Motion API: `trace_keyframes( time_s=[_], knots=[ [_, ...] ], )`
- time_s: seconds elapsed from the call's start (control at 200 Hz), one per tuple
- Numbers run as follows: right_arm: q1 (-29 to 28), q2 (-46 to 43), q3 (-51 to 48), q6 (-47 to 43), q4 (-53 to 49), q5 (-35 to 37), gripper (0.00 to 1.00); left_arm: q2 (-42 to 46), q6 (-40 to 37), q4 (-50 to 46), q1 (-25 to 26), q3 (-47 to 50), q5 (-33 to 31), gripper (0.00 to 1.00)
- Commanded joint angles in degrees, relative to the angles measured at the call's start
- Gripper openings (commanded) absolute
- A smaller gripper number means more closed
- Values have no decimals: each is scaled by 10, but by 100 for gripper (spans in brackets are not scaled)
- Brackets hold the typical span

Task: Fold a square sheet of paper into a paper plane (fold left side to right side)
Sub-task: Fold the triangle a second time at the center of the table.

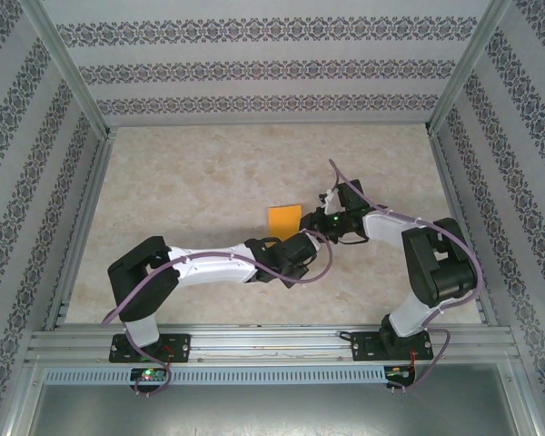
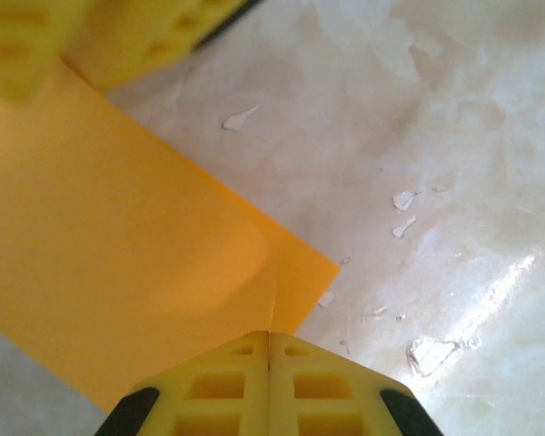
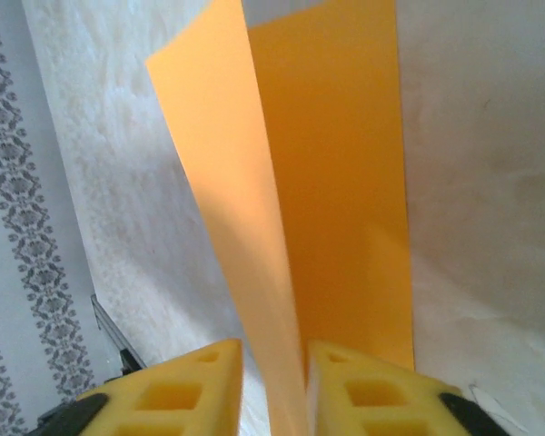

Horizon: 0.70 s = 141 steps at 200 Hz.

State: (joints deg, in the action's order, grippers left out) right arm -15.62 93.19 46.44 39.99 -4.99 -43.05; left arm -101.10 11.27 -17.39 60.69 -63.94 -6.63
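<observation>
1. The worktop (image 1: 182, 182) is a pale, marbled, glossy surface. A thin sheet will probably slide on it rather than stay put when it is pushed.
2. The square sheet of paper (image 1: 283, 219) lies about the middle of the worktop, roughly as far from the left edge as from the right. It is partly folded: one half lies flat and the other stands up from the fold as a loose leaf.
3. It looks very light, thin and springy. The raised half bows under its own weight, so it will likely spring open unless it is pinned down. A hard pinch or drag could leave a stray crease or tear.
4. The best hold is probably at an edge or corner, with just the fingertips. One gripper can anchor the sheet while the other carries the free edge across.
5. The left gripper (image 2: 269, 350) is fully closed, its yellow pads pressed together on the near edge of the sheet beside a corner.
6. The right gripper (image 3: 274, 354) has its jaws parted, and the upright leaf runs between its fingers (image 3: 200, 381) without being clamped.
</observation>
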Motion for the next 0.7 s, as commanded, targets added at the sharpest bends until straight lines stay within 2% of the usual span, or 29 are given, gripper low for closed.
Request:
trace_keyframes(
  time_s=[0.0,0.18,0.265,0.365,0.455,0.699],
  knots=[
    [19,-50,-3,-30,-17,35,33,36,50,42,-29,26,65,0],
    [35,-117,-53,-66,-39,59,34,59,123,110,-84,76,180,0],
    [30,-142,-90,-64,-27,47,25,65,164,162,-112,109,232,0],
    [7,-162,-124,-58,-13,39,10,68,206,213,-137,136,275,0],
    [-23,-175,-151,-45,1,53,0,66,224,234,-148,147,286,0],
    [-102,-163,-198,17,70,105,0,54,252,239,-161,149,286,0]
  ],
)
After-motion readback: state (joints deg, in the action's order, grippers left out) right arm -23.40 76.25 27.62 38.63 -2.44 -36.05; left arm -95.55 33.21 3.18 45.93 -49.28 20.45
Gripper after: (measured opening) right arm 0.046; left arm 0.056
